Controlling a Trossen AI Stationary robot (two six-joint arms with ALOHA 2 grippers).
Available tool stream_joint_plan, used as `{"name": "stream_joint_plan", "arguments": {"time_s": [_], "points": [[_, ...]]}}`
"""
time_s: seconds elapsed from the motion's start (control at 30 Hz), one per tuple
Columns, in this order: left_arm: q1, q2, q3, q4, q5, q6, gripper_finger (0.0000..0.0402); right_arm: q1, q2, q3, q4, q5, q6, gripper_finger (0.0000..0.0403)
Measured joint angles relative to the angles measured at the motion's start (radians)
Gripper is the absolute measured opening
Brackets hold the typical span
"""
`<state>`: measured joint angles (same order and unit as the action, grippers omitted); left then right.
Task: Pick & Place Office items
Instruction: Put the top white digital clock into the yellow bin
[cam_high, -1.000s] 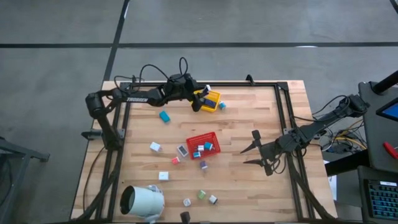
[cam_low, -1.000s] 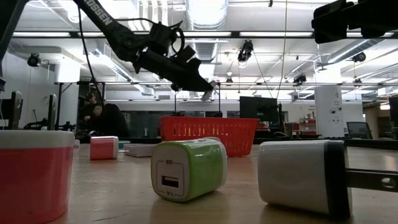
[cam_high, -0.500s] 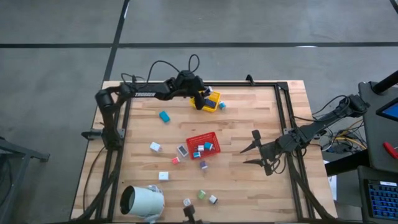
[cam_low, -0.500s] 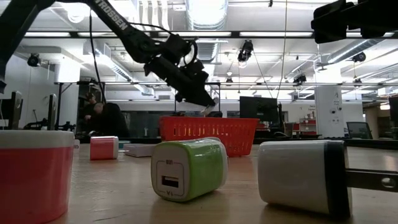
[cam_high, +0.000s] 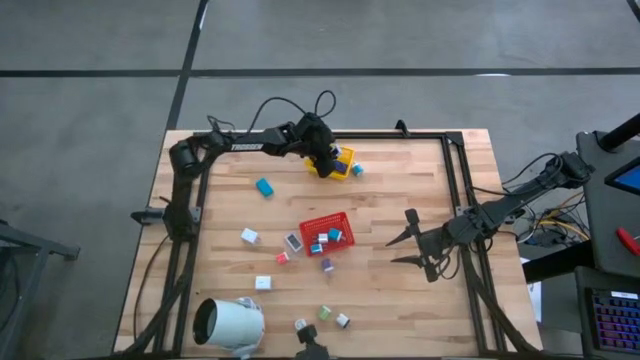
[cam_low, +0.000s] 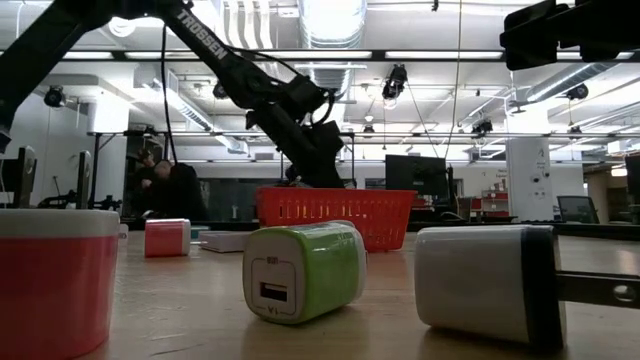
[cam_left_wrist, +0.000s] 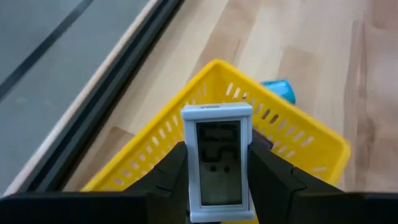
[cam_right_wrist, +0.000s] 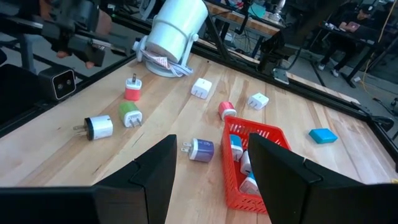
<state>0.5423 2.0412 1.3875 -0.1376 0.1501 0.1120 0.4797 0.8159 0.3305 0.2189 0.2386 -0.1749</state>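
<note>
Office items lay around your red tray (cam_high: 327, 232); your left gripper (cam_left_wrist: 217, 186) clamped a white piece (cam_left_wrist: 217, 160) above the yellow tray (cam_left_wrist: 298, 134), right gripper (cam_high: 408, 238) apart.

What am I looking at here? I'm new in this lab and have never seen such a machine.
Two dark robot arms work at a wooden table. One picture looks straight down from above, one looks level across the tabletop, and two come from cameras on the arms' wrists. The left gripper is shut on a small white block, holding it over a yellow tray at the far edge. The right gripper waits open above the table's right side. On the table lie a red tray with a few small blocks in it, more little blocks scattered about, such as a green one, and a big white cylinder on its side.
</note>
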Motion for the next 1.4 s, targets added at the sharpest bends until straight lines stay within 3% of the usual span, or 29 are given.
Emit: {"name": "stream_joint_plan", "arguments": {"time_s": [0.23, 1.23, 1.4], "points": [[0.013, 0.022, 0.019, -0.076, 0.000, -0.005, 0.0126, 0.000, 0.000, 0.000, -0.002, 0.000, 0.003, 0.0196], [0.025, 0.044, 0.025, -0.088, 0.008, -0.024, 0.0126, 0.000, 0.000, 0.000, -0.001, 0.000, 0.006, 0.0196], [0.025, 0.047, 0.022, -0.093, 0.008, -0.031, 0.0185, 0.000, 0.000, 0.000, -0.001, -0.001, 0.006, 0.0196]]}}
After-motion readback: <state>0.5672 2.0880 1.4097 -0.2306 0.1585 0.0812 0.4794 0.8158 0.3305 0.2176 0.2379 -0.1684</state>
